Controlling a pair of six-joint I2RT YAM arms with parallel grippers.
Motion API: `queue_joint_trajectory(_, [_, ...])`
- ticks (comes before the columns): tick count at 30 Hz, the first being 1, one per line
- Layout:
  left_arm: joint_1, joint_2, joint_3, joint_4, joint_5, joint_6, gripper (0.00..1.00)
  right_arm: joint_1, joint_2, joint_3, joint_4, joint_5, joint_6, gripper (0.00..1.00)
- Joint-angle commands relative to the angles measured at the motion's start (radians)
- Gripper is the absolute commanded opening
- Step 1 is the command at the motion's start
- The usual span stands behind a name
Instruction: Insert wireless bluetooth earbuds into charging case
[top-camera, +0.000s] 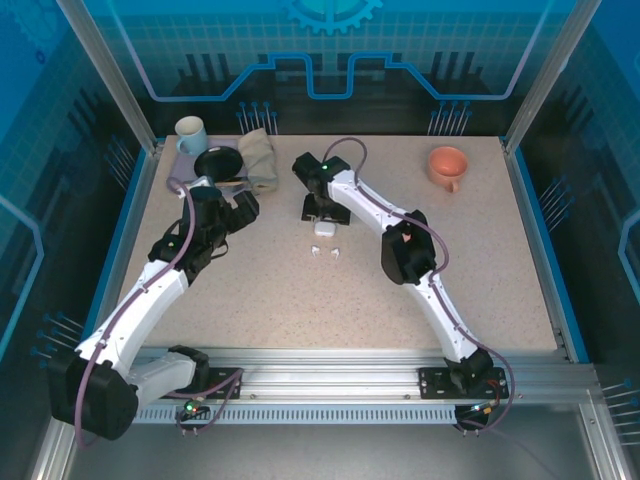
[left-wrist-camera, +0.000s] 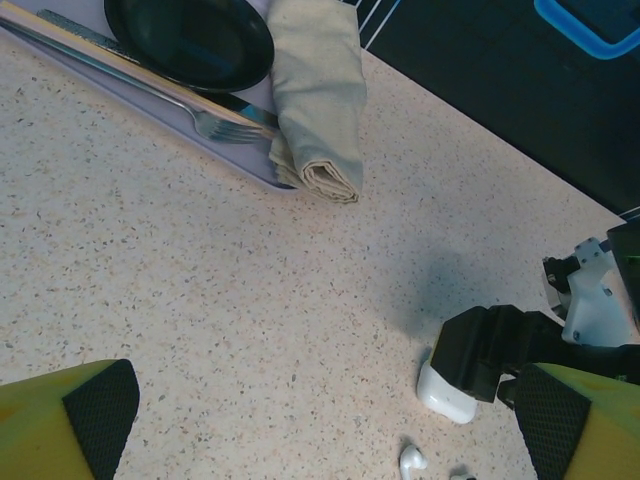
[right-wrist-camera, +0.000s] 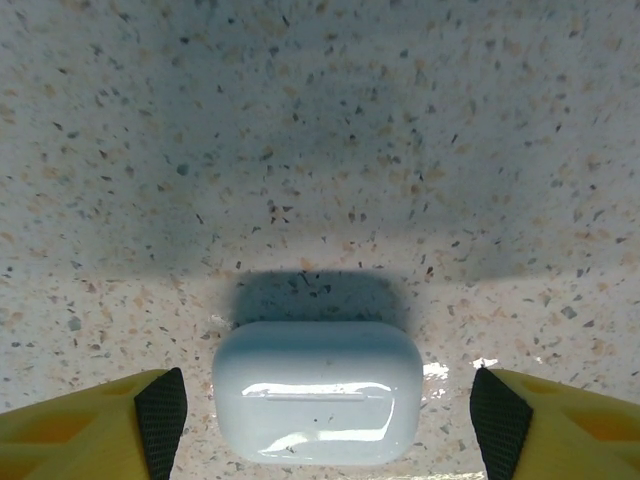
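so the right gripper (right-wrist-camera: 330, 420) hangs open around the white charging case (right-wrist-camera: 318, 380) mid tabletop (top-camera: 480, 280), its long axis running finger to finger, earbuds (left-wrist-camera: 412, 461) loose just nearer the front edge

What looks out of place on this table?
Two white earbuds lie loose on the table near the small white case, which looks shut. Nothing seems spilled or broken.

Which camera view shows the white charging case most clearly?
The right wrist view: the charging case appears large and close, lid seam visible. In the top external view it is a tiny white spot; in the left wrist view it is partly covered.
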Motion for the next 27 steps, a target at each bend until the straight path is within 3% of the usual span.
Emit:
queue_joint_trajectory(1, [0.009,-0.012,0.012,-0.031,-0.003,-0.003,0.99,0.018,0.038,0.036,-0.035,0.017,0.032,0.79])
queue_joint_trajectory(12, [0.010,-0.012,0.007,-0.033,0.019,-0.008,0.99,0.020,0.101,0.057,-0.023,0.003,0.049,0.75])
queue_joint_trajectory(27, [0.011,0.005,0.021,-0.044,0.049,-0.011,0.99,0.014,0.029,-0.047,0.024,-0.021,0.067,0.49])
